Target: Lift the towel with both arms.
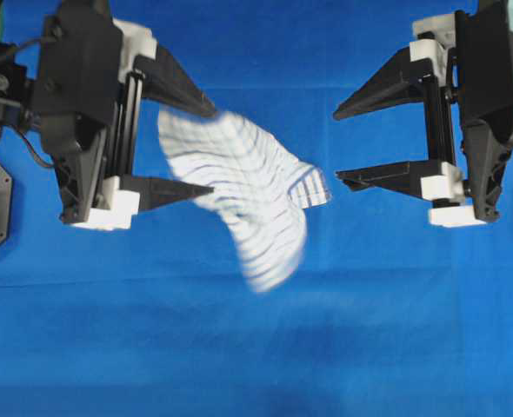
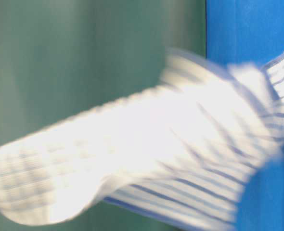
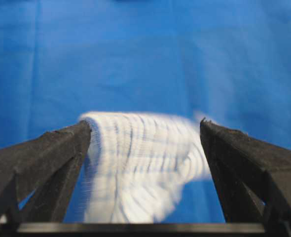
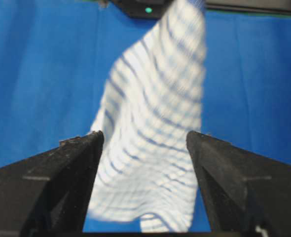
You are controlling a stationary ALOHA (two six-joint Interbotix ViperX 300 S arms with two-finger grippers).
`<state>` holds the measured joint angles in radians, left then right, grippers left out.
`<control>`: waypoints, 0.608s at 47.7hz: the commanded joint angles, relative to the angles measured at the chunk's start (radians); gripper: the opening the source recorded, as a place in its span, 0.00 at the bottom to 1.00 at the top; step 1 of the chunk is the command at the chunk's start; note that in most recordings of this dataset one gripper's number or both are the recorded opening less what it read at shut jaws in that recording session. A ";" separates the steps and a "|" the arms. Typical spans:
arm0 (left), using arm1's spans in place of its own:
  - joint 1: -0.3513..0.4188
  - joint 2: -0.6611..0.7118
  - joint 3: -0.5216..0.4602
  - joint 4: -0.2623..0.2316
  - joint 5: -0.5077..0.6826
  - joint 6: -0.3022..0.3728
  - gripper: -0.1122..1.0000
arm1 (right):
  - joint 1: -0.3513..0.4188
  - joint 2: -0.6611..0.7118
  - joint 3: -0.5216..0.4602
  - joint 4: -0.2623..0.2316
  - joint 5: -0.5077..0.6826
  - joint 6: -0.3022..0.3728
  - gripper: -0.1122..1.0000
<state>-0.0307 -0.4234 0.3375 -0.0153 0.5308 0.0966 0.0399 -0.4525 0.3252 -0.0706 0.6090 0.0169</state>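
Both claws stand spread wide, released: the left gripper (image 1: 206,149) and the right gripper (image 1: 339,146) grasp nothing. Between them the checked towel (image 1: 243,189) hangs blurred and crumpled over the blue tablecloth (image 1: 256,347), near its middle, nearer the left gripper.

Left gripper (image 1: 213,149) points right, jaws spread wide, nothing clamped between the pointed black fingers (image 3: 52,153). Right gripper (image 1: 336,146) points left, facing it, jaws equally wide, gripping nothing. Both arms level, tips well apart across the middle.
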 commanded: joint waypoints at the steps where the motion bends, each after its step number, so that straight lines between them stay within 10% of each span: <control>1: -0.006 -0.008 0.012 -0.002 -0.011 -0.012 0.91 | 0.002 0.005 0.003 -0.002 0.000 0.005 0.71; 29: -0.089 0.196 0.365 -0.008 -0.330 -0.063 0.91 | 0.023 0.249 0.322 0.005 -0.348 0.126 0.71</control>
<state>-0.1120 -0.2500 0.6872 -0.0199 0.2516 0.0337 0.0583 -0.2255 0.6381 -0.0690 0.3175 0.1396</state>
